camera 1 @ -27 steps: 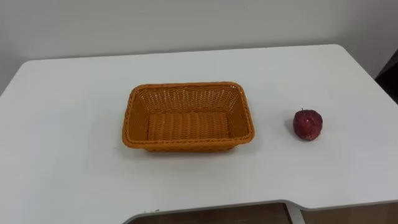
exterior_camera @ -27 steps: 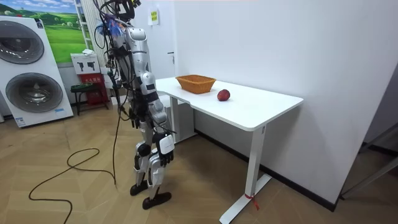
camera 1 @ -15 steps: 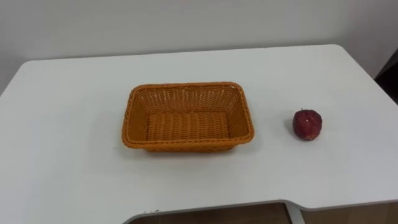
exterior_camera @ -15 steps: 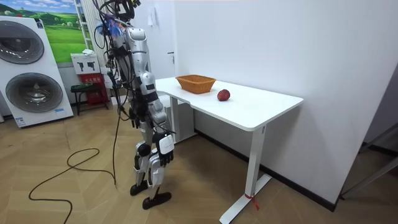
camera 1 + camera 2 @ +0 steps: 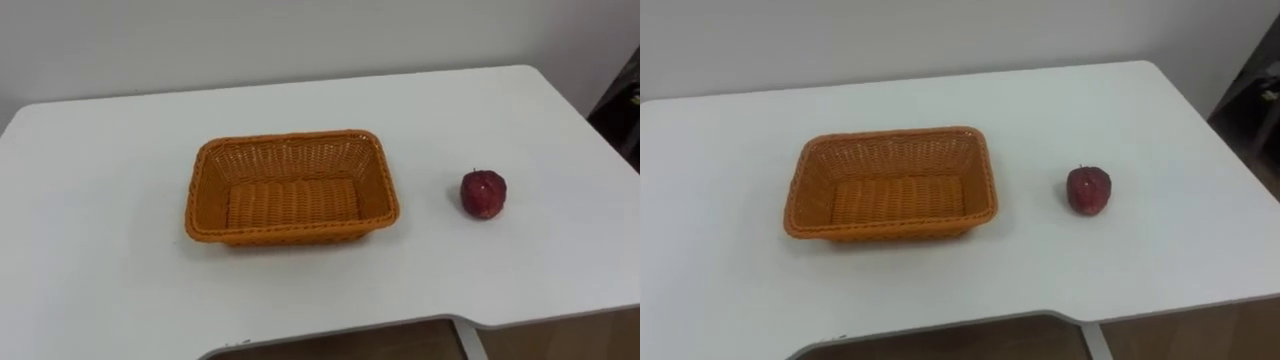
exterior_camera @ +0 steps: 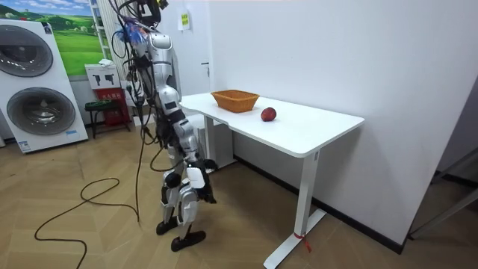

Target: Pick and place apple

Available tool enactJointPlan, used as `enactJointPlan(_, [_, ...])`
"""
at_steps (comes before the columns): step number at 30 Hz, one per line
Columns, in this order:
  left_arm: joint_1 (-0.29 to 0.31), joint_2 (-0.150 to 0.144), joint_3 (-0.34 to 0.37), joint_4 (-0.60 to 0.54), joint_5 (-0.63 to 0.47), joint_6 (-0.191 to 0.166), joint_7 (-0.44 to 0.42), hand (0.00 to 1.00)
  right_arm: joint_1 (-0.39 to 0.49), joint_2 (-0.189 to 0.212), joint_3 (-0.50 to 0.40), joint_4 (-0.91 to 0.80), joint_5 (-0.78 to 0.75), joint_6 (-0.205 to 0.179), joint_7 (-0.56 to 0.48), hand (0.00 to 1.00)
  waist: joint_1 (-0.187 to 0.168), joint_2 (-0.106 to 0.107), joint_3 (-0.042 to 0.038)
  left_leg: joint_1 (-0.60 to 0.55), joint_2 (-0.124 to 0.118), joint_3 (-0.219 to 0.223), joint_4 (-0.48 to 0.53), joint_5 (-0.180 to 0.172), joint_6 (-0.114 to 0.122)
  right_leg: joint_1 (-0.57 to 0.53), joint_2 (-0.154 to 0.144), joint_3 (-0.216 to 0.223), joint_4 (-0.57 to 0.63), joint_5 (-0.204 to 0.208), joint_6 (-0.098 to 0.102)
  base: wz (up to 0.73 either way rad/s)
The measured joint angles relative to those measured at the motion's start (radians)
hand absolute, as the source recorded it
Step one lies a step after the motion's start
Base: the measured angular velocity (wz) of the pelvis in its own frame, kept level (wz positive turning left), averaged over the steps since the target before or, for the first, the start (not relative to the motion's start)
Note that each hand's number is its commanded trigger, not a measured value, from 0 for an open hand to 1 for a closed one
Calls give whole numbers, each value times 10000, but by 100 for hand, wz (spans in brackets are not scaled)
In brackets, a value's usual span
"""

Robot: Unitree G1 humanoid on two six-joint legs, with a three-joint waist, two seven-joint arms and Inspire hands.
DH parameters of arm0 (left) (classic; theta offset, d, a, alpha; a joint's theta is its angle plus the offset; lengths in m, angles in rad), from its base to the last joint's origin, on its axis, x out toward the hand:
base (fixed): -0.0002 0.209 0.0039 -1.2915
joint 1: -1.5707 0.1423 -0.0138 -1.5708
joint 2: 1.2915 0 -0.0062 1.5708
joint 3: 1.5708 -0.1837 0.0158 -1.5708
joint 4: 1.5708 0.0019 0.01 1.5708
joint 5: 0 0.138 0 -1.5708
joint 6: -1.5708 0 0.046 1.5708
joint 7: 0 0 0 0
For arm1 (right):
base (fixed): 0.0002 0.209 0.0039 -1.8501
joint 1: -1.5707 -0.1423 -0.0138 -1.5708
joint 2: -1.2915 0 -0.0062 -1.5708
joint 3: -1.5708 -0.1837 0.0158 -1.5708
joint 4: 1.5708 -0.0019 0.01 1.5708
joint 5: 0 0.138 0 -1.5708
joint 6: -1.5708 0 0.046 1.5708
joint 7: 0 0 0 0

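Reaching the apple (image 5: pixel 483 193) near the table's (image 5: pixel 100 290) right edge calls for a centred grasp; my right hand (image 6: pixel 194 185) hangs low, its gripper open.

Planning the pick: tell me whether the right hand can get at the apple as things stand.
Probably yes: the apple lies alone on the table, right of the basket. The right hand hangs below the tabletop and must rise first.
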Motion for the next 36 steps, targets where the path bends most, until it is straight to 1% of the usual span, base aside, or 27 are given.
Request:
enactJointPlan(1, [24, 37, 77, 4, -52, -80, 70, 0, -114, -21, -264, -229, 433, -149, -130, 0, -48, 6, -1, 1, -2, 3, 7, 0, 0, -1, 2, 6, 2, 7, 2, 0])
enactJointPlan(2, [85, 128, 121, 11, -208, -214, 236, 0, -311, -68, -596, -486, 1127, -540, -371, 0, -136, 1, -18, -4, -5, 14, 33, 0, 0, 18, 2, 12, -1, 16, 2, 0])
enactJointPlan(3, [136, 194, 195, 18, -278, -386, 338, 0, -523, -83, -872, -888, 1616, -799, -659, 0, -172, 0, -22, -19, -30, 25, 30, 0, 0, 28, 2, 12, -8, 16, 2, 0])
enactJointPlan(4, [167, 199, 280, 17, -283, -466, 387, 0, -552, -83, -986, -1142, 1809, -887, -811, 0, -191, -4, -25, -10, -58, 26, 30, 0, 0, 24, 1, 13, -9, 16, 3, 4])
enactJointPlan(5, [233, 214, 398, 17, -276, -581, 512, 0, -588, -86, -1247, -1547, 2261, -1079, -1124, 0, -244, -18, -32, -13, -74, 15, 34, 0, 0, 21, -1, -5, -18, 15, 3, 4])
enactJointPlan(7, [305, 221, 430, 15, -279, -589, 708, 0, -681, -102, -1516, -1926, 2598, -1338, -1522, 0, -241, -24, -36, -34, -73, 23, 31, 0, 0, -9, 3, -3, -25, 15, 2, 2])
enactJointPlan(8, [335, 204, 506, 15, -276, -589, 706, 0, -696, -87, -1656, -2250, 2809, -1479, -1902, 0, -211, -67, -71, -39, -69, 24, 28, 0, 0, -23, 8, 6, -23, 14, 1, -4])
enactJointPlan(11, [378, 203, 497, 9, -271, -593, 713, 0, -710, -85, -1689, -3074, 2920, -1823, -2803, 0, -217, -39, -82, -61, -72, 5, 42, 0, 0, -31, 5, 10, -38, 13, -1, -1])
enactJointPlan(12, [372, 202, 497, 9, -266, -604, 717, 0, -731, -85, -1689, -3262, 2858, -1883, -3024, 0, -210, -26, -83, -69, -74, 4, 46, 0, 0, -32, 3, 8, -42, 12, -1, 0])
enactJointPlan(15, [359, 200, 495, 20, -266, -760, 882, 0, -726, -71, -1650, -5115, 1836, -2228, -4472, 0, -200, 18, -71, -123, -85, 13, 60, 0, 0, -31, 3, 18, -39, 12, 0, 0])
enactJointPlan(16, [361, 202, 495, 24, -266, -779, 882, 0, -727, -72, -1650, -5440, 1597, -2290, -4638, 0, -210, 23, -75, -149, -87, 13, 78, 0, 0, -37, 0, 13, -42, 12, 1, 0])
enactJointPlan(18, [346, 205, 397, 11, -276, -868, 883, 0, -791, -159, -1592, -6401, 514, -2604, -5273, 0, -209, -6, -85, -248, -90, 1, 108, 0, 0, -117, -11, -10, -18, 11, 3, 5])
enactJointPlan(21, [363, 176, 207, -68, -281, -882, 877, 0, -792, -168, -1508, -7710, -585, -2721, -6083, 0, -186, -5, -92, -426, -77, -3, 100, 2, 2, -364, 8, -12, 26, 21, 2, 2])
enactJointPlan(22, [382, 176, 175, -69, -277, -885, 877, 0, -793, -169, -1505, -7888, -903, -2743, -6238, 0, -176, -4, -90, -435, -75, -8, 95, 2, 2, -372, 11, -12, 21, 25, 1, 0])
enactJointPlan(24, [439, 179, 76, -72, -256, -888, 869, 0, -798, -178, -1504, -8465, -1955, -2971, -6801, 0, -114, 9, -94, -445, -74, -11, 94, 2, 2, -371, 13, -16, -12, 25, 0, 0])
enactJointPlan(27, [386, 179, 51, 7, -258, -927, 863, 0, -778, -183, -1415, -8905, -3273, -3027, -7172, 0, -30, 33, -99, -455, -73, -18, 91, 2, 2, -380, 10, -63, -38, 27, -1, 0])
enactJointPlan(29, [381, 200, -211, 41, -259, -930, 851, 0, -775, -213, -1087, -9472, -4503, -3051, -7376, 0, -16, 69, -110, -454, -76, -49, 81, 3, 2, -380, 3, -102, -50, 27, -1, 0])
enactJointPlan(31, [362, 223, -412, 62, -257, -941, 844, 0, -775, -326, -706, -9786, -5222, -3073, -7355, 0, 12, 67, -114, -421, -72, -48, 58, 3, 2, -354, 10, -98, -22, 29, -4, 0])
enactJointPlan(32, [290, 223, -437, 128, -264, -944, 842, 0, -776, -458, -409, -9883, -5594, -3075, -7283, 0, 72, 49, -112, -398, -67, -43, 29, 3, 2, -358, 17, -81, 20, 31, -6, 0])
enactJointPlan(35, [107, 263, -582, 283, -288, -938, 841, 0, -777, -503, 310, -10085, -6284, -3065, -6783, 0, 180, -18, -110, -376, -30, -32, 13, 3, 2, -344, 25, -75, 1, 37, -15, 0])
enactJointPlan(36, [40, 272, -748, 280, -290, -938, 839, 0, -777, -534, 570, -10081, -6480, -3053, -6534, 0, 252, -4, -108, -373, 19, -3, 12, 2, 2, -347, 24, -58, -36, 43, -16, 0])
